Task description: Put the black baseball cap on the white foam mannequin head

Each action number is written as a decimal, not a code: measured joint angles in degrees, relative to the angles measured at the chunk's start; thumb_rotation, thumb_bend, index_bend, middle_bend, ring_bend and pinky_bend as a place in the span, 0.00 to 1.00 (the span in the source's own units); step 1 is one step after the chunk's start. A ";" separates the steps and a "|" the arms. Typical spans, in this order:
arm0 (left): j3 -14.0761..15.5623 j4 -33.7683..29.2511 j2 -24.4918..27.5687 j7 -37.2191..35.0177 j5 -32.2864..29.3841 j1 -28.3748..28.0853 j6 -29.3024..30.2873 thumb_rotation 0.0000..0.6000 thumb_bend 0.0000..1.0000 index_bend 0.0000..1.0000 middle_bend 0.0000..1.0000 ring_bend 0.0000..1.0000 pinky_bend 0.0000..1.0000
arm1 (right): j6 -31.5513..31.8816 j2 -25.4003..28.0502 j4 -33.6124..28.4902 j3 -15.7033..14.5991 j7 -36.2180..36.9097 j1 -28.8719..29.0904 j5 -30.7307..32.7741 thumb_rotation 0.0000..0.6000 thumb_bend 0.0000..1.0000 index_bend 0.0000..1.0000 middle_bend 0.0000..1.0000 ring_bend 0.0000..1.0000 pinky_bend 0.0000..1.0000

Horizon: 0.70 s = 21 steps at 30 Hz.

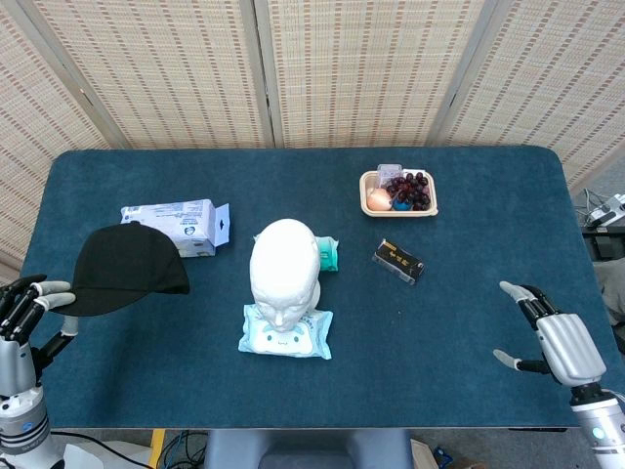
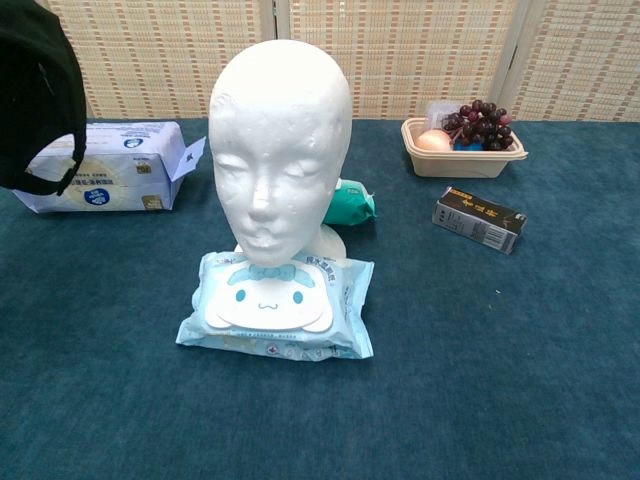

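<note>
At the bench's near left corner, the left robot hand (image 1: 21, 315) pinches the brim edge of the black cap (image 1: 127, 269), fingers pointing up and right. Cap lies just right of that hand, lifted off the surface, its long axis running left to right, brim toward the hand and rounded crown toward the foam head (image 1: 284, 266). From the chest camera the cap (image 2: 38, 92) hangs high at left, its strap loop drooping. Smooth white foam head stands upright mid-bench, just behind a soft blue wipes pack (image 1: 285, 333). Well apart at near right, the right robot hand (image 1: 555, 340) holds nothing, fingers spread over the blue felt bench (image 1: 459, 195).
</note>
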 measured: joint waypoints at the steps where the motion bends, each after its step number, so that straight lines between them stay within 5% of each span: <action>1: -0.16 -0.35 0.13 0.37 0.20 -0.29 -0.13 1.00 0.45 0.78 0.51 0.37 0.48 | 0.02 0.01 0.00 0.00 0.01 -0.01 0.00 1.00 0.00 0.06 0.20 0.14 0.48; 21: -1.30 -3.80 1.06 4.36 2.49 -2.83 -0.62 1.00 0.40 0.84 0.54 0.39 0.49 | 0.12 0.11 0.06 0.03 0.36 -0.03 -0.05 1.00 0.00 0.06 0.20 0.14 0.48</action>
